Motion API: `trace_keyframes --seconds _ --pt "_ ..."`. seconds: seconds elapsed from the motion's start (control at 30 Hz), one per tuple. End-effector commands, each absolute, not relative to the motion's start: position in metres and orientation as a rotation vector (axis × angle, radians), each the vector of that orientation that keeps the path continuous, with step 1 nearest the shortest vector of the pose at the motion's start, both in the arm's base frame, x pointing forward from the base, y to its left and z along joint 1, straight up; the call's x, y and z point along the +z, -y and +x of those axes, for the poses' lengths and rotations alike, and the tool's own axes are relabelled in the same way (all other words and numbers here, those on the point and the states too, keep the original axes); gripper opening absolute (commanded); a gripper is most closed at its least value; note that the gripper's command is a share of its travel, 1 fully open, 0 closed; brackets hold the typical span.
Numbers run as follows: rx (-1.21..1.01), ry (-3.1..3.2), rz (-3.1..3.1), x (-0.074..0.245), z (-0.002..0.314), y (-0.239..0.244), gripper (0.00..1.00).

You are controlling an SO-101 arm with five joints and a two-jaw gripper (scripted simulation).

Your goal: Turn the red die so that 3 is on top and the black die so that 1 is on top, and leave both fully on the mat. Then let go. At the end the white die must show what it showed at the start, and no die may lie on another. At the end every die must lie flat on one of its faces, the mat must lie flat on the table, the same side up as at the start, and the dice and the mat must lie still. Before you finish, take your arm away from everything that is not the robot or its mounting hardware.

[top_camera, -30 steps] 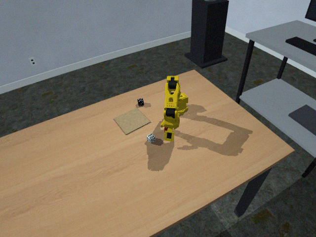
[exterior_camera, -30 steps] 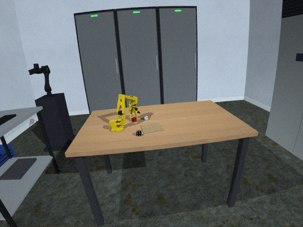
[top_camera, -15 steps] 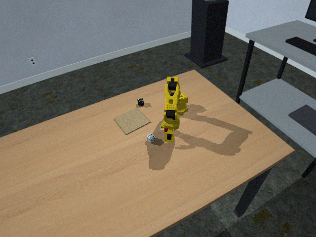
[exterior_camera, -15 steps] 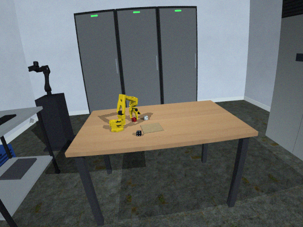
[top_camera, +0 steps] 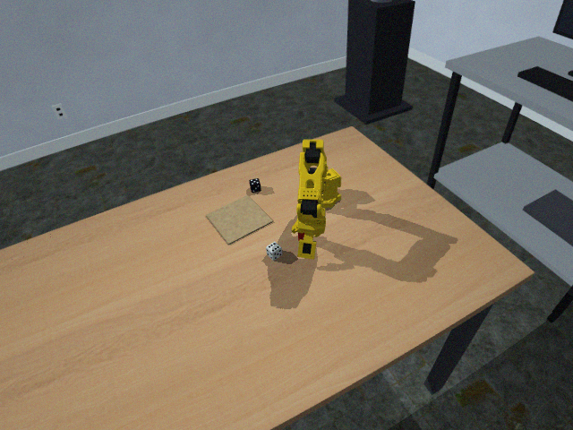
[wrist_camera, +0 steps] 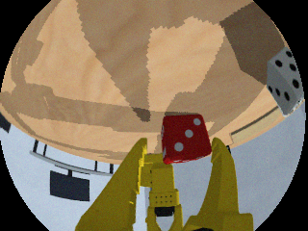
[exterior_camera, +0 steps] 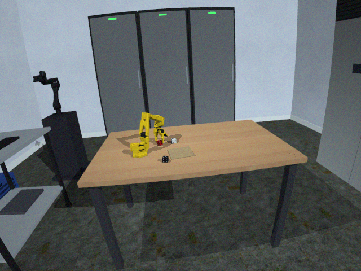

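The red die [wrist_camera: 187, 138] lies on the table between my gripper's [wrist_camera: 180, 144] two fingertips. It sits close to the right finger, with a gap on the left. The face towards the wrist camera shows three pips. My gripper [top_camera: 303, 245] is partly open and points down over the die, which shows only as a red sliver [top_camera: 301, 236] in the top view and more plainly in the exterior view [exterior_camera: 159, 142]. The black die [top_camera: 254, 184] lies on the table just beyond the far corner of the tan mat [top_camera: 239, 218]. The white die [top_camera: 274, 251] lies off the mat, close to my gripper.
The arm's yellow base [top_camera: 329, 187] stands behind the gripper. The white die also shows at the right edge of the wrist view [wrist_camera: 284, 81]. In the exterior view the mat [exterior_camera: 181, 152] lies right of the black die [exterior_camera: 165, 158].
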State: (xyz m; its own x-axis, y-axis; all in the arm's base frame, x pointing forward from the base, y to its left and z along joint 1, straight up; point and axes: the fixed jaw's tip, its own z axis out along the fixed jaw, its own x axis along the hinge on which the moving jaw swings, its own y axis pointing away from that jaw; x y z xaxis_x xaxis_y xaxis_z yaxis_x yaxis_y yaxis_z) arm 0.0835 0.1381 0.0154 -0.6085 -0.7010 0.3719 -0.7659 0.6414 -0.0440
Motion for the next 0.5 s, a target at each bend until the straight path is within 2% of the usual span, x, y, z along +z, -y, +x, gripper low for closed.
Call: trace_keyframes --seconds 0.0,0.47 --pt "0.256 2.573 1.19 0.0185 0.0868 -0.1428 0.32" --pt "0.245 2.568 1.185 0.0185 0.0908 -0.1395 0.23"
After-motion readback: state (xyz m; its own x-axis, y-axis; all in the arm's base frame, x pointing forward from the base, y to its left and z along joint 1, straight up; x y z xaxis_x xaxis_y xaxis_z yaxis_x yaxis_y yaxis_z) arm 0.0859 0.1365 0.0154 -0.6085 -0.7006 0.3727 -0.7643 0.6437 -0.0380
